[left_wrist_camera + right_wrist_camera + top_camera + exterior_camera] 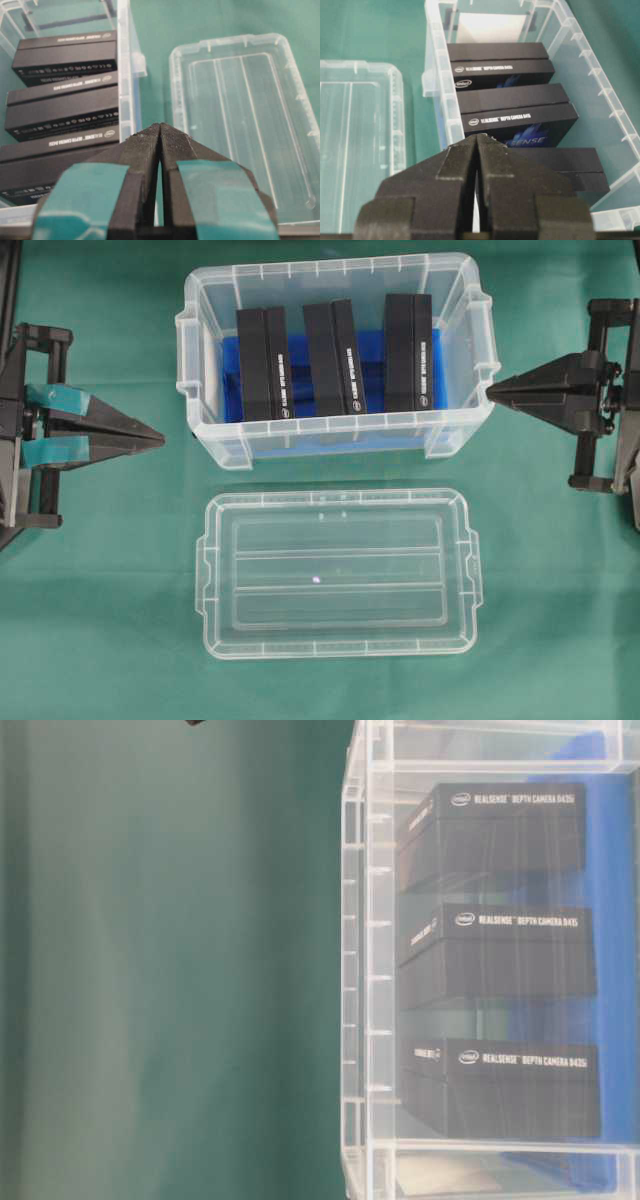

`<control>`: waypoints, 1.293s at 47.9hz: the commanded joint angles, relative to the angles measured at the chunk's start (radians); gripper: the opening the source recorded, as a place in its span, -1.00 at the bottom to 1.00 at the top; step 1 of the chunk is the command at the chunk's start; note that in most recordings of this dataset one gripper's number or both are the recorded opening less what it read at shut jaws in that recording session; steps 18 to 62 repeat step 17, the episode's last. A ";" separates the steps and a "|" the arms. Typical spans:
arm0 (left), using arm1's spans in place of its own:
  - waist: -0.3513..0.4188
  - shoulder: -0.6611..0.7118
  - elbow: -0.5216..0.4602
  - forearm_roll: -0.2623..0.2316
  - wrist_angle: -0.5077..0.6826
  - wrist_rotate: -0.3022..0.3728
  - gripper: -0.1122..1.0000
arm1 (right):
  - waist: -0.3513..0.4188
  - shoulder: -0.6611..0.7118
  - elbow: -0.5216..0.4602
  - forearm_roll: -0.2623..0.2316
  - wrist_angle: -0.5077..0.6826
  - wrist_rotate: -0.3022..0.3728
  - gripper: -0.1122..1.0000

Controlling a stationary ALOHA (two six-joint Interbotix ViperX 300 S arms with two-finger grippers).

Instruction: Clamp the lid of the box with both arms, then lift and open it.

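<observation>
nearest the overhead camera, the lid (338,572) lies flat on the green bench (120,640), rim up, just in front of the box (335,355) and apart from it. it is already off the box, so the opening looks done or the scene is reset.

at far left the left gripper (160,438), teal tape on its fingers (150,145), points inward with the fingers pressed together and holding nothing; it sits well left of both box and lid. in the middle the box stands open, three black blocks (340,357) upright on a blue base (375,350). at far right the right gripper (492,391) mirrors the left, fingers pressed together, empty, close to the box's right end.

the lid is likely light, thin and a little flexible, with smooth clear plastic that could slip. the best hold, i judge, is on the two short ends, at the raised rim by the small side tabs (205,562), squeezed evenly from both sides so it does not bow or pop out.
</observation>
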 commanded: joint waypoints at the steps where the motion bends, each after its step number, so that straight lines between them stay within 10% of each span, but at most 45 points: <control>1: 0.002 0.003 -0.017 -0.002 -0.005 -0.002 -0.77 | 0.002 0.000 -0.011 -0.002 -0.006 0.002 -0.80; 62: 0.002 0.008 -0.017 -0.002 -0.005 -0.002 -0.77 | 0.002 0.011 -0.011 -0.002 -0.005 0.000 -0.80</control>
